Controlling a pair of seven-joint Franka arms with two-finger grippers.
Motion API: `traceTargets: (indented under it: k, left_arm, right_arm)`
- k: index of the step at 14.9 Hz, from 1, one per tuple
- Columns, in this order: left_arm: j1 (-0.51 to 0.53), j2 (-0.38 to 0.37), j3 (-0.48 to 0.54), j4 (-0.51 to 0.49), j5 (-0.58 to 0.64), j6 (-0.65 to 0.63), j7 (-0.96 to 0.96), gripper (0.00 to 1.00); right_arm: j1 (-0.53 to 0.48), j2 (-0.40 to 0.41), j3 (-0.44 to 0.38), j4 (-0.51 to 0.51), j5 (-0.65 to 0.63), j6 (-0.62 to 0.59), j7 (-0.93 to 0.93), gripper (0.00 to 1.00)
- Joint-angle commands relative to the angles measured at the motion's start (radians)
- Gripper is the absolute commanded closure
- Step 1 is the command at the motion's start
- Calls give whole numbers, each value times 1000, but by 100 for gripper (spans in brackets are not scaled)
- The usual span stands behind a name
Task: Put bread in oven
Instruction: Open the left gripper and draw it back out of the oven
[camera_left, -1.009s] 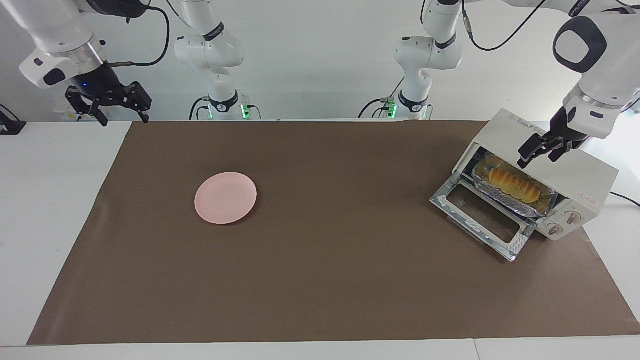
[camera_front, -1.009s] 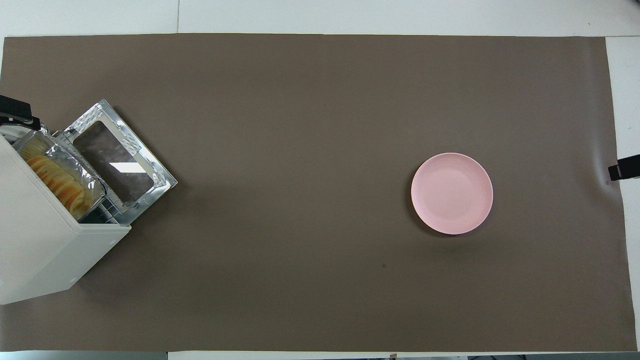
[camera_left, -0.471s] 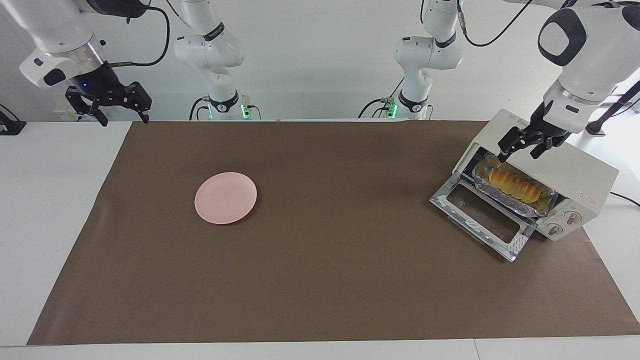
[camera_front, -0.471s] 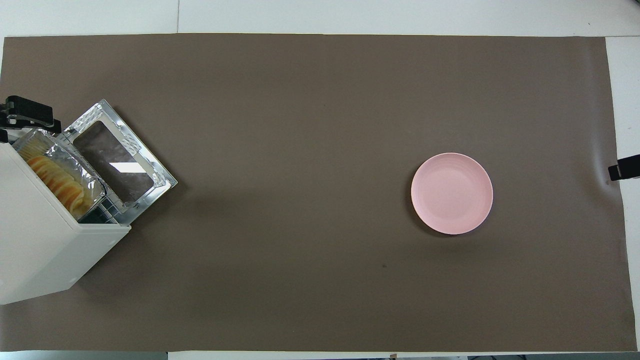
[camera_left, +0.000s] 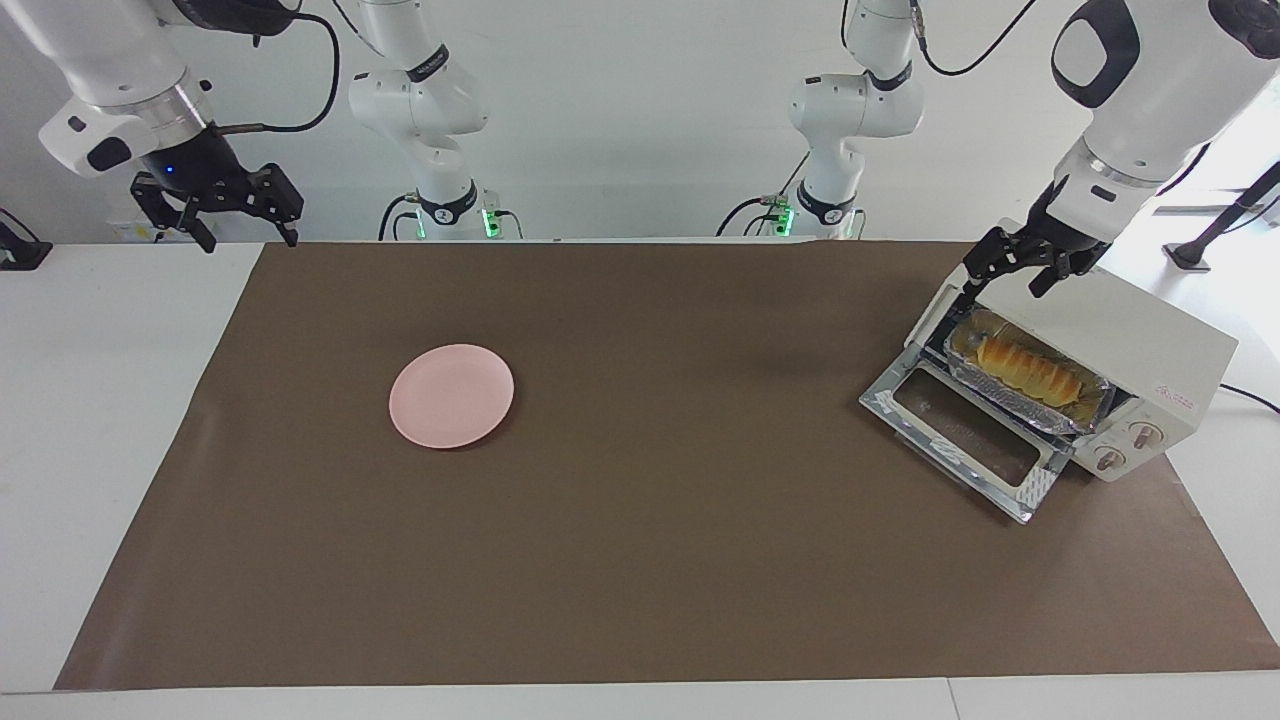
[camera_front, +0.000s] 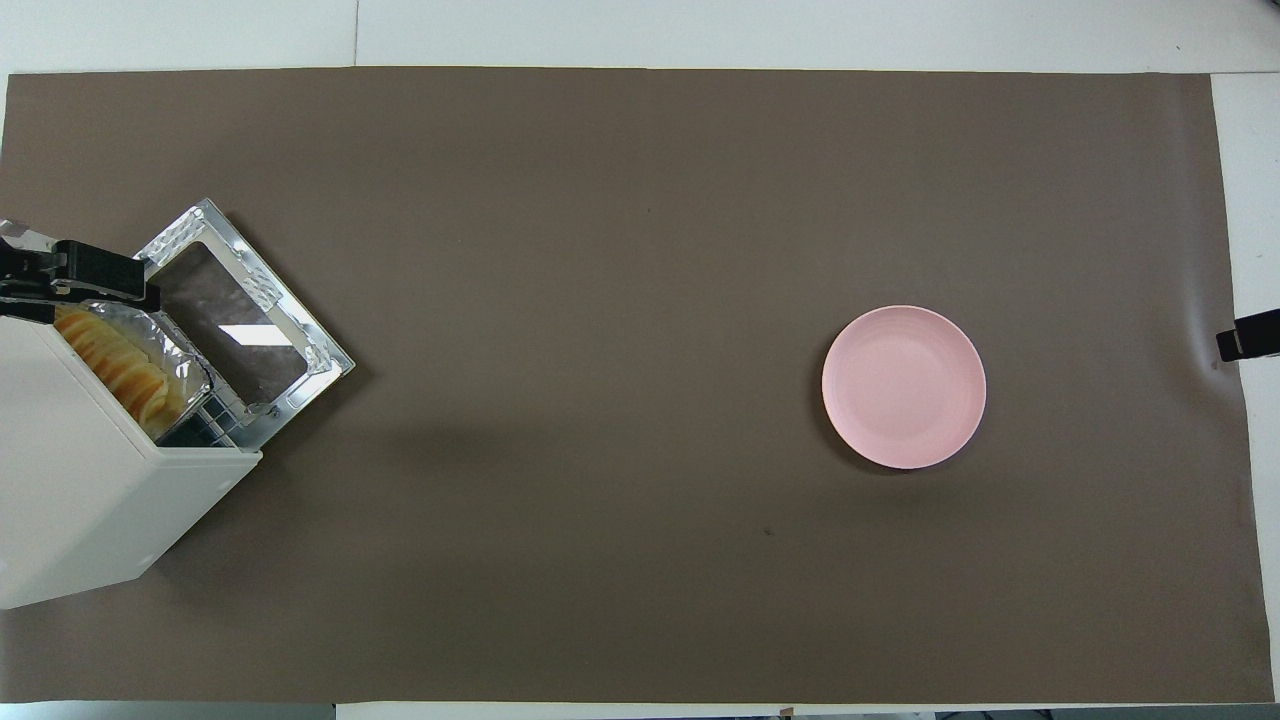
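Moving level over the boxy cream-white toaster oven (camera_left: 1130, 355), the left gripper (camera_left: 1005, 270) was still open, fingers apart and empty. Golden ridged bread (camera_left: 1030, 368) lay inside on a crinkled foil tray (camera_left: 1000, 395). The right gripper (camera_left: 235, 215) waited, spread.

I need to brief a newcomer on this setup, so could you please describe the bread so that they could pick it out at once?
Find the cream-white oven at the left arm's end of the table, its glass door dropped open. In its mouth sits a crinkled silver foil tray, and the bread lies in that tray. It is the only golden, ridged loaf; the pink plate is bare.
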Motion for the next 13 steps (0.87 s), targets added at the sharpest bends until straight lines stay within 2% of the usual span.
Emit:
traceTargets:
  k: [1,13]
  left_arm:
    - [56,-33,-68,-40,19,-10,17,0]
    - [30,-33,-71,-49,78,-35,-22,0]
  right_arm:
    - [-3,-25,4,-27,-11,-4,-9,0]
    - [-3,-25,4,-27,-11,-4,-9,0]
